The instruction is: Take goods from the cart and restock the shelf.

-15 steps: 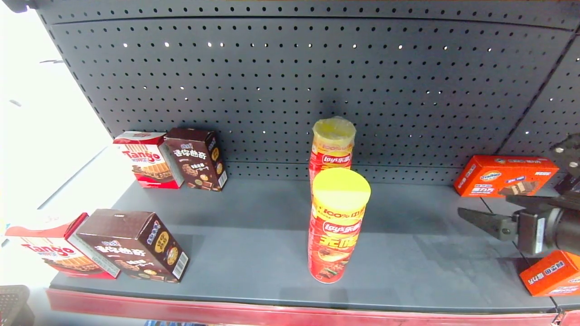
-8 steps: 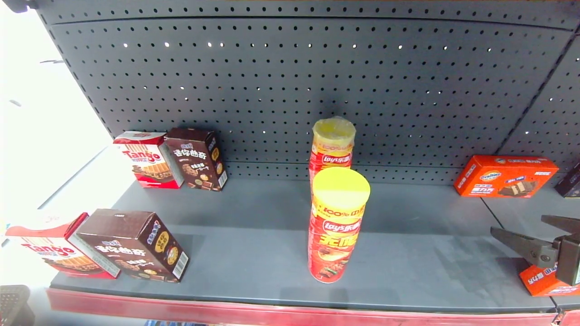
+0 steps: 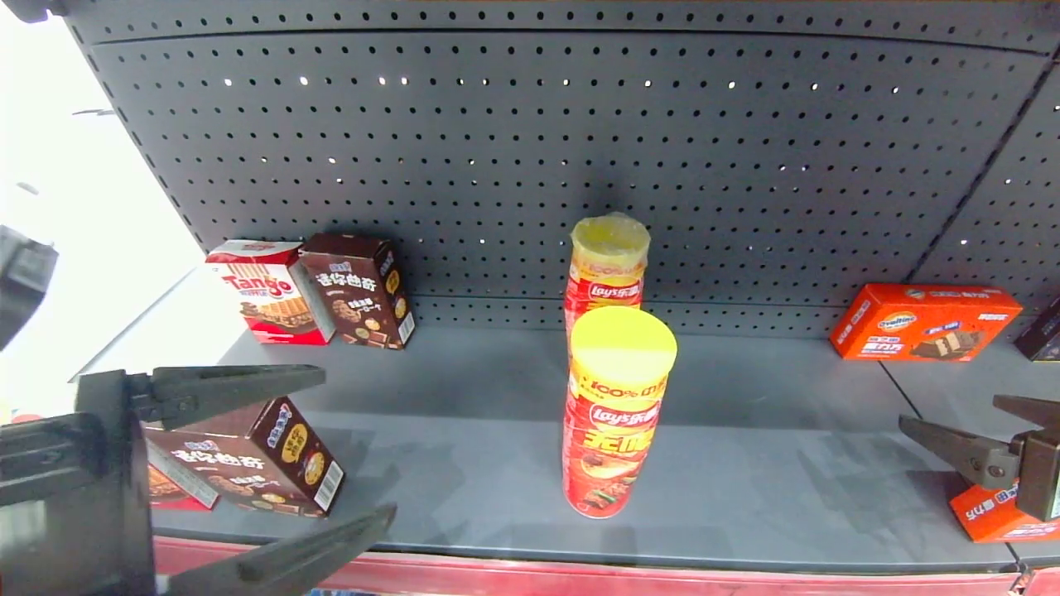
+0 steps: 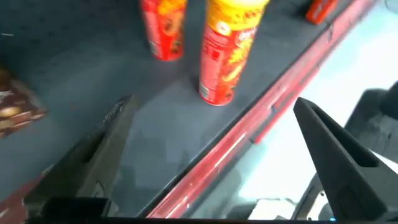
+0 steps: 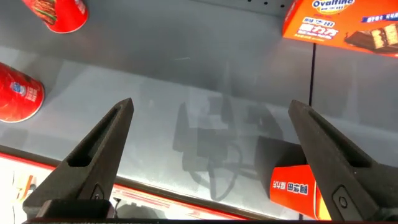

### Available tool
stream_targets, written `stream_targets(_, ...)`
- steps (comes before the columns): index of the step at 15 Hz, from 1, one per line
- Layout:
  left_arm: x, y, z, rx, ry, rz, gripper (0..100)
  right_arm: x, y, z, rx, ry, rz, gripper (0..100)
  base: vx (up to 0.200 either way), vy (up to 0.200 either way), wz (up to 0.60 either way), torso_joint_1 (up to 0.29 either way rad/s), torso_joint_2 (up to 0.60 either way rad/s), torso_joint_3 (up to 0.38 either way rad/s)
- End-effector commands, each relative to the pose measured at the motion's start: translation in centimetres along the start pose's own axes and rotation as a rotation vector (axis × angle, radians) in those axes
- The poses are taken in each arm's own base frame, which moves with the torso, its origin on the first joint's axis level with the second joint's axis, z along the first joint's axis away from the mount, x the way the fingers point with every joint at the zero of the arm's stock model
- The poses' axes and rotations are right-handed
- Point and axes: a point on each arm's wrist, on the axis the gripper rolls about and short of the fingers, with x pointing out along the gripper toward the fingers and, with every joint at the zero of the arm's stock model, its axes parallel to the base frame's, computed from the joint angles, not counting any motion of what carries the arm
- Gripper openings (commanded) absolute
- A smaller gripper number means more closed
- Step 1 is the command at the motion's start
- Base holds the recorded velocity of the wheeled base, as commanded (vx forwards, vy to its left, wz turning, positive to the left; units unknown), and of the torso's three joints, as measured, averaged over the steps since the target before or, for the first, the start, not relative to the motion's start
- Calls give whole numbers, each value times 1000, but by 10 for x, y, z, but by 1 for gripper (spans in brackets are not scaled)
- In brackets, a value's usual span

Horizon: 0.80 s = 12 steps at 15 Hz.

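Two chip cans stand upright in the middle of the shelf [image 3: 464, 447], the front can [image 3: 617, 414] just ahead of the rear can [image 3: 607, 265], which is near the pegboard [image 3: 497, 165]. The left end effector [image 3: 358, 445], jaws wide apart and empty, hovers at the shelf's front edge beside a brown box [image 3: 290, 447]. The right end effector [image 3: 952, 414], also apart and empty, hangs by an orange box [image 3: 998, 509].
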Motion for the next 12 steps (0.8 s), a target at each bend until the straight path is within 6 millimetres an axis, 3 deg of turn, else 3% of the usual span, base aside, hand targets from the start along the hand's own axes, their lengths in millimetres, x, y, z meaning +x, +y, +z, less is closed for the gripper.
stream_targets(1,34,3,0,-1,81,-22,100,1,-1,0,2,4,-7,100,0,0,0,0,0,0)
stream_targets(3,44,7,1,3,99,-14,100,1,-2,1,5,3,-14,100,0,0,0,0,0,0)
stream_targets(7,79,40,-16,147,216,94,100,3,-2,1,5,4,-17,100,0,0,0,0,0,0)
stream_targets(12,106,50,-19,153,219,107,100,9,-2,3,5,15,-19,100,0,0,0,0,0,0)
